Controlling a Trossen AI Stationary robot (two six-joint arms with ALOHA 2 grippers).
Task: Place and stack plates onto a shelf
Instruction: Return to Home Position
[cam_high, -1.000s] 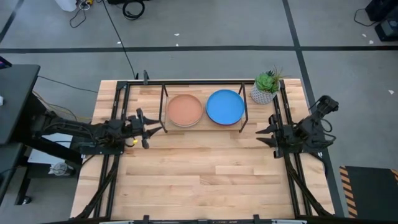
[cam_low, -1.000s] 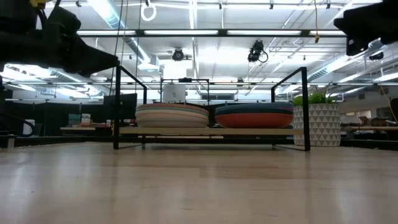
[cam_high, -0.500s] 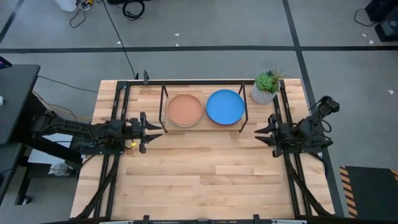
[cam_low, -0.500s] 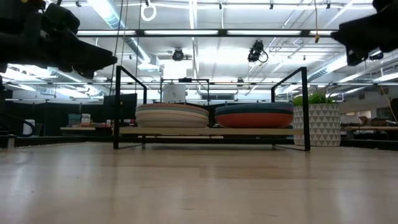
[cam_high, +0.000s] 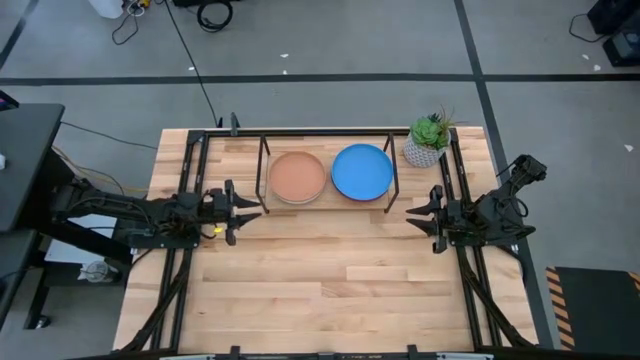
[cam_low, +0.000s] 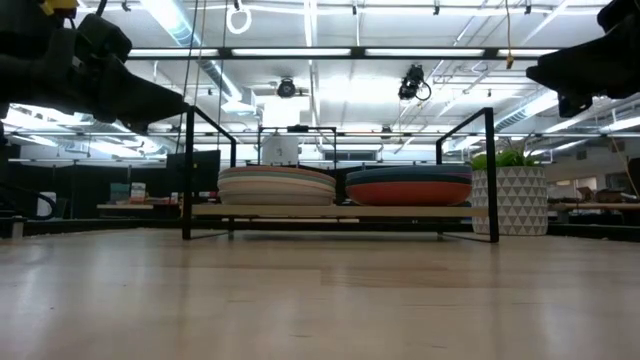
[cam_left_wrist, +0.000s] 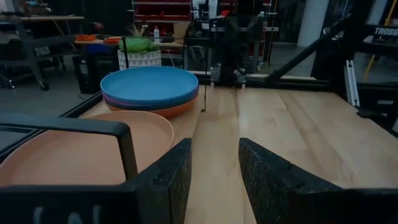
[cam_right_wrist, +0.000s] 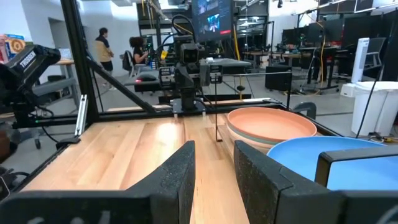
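The shelf (cam_high: 329, 197) stands at the table's far middle and carries two stacks of plates. The left stack (cam_high: 298, 177) has a terracotta plate on top; the right stack (cam_high: 362, 171) has a blue one. In the low view both stacks (cam_low: 277, 186) (cam_low: 408, 186) rest flat on the shelf board (cam_low: 340, 211). My left gripper (cam_high: 254, 210) hovers open beside the shelf's left end, level with its front edge. My right gripper (cam_high: 412, 216) hovers open beside the shelf's right front corner. Both are empty and point at each other.
A potted plant (cam_high: 425, 144) in a white patterned pot stands at the far right corner, next to the shelf's right end. Black frame rails run along the table's left and right sides. Bare wooden tabletop (cam_high: 330, 270) stretches from the shelf to the near edge.
My right gripper has crept a little toward the table's left and sunk slightly. My left gripper has swung a little away from the shelf, so it points level across the table. The plates and shelf have stayed still.
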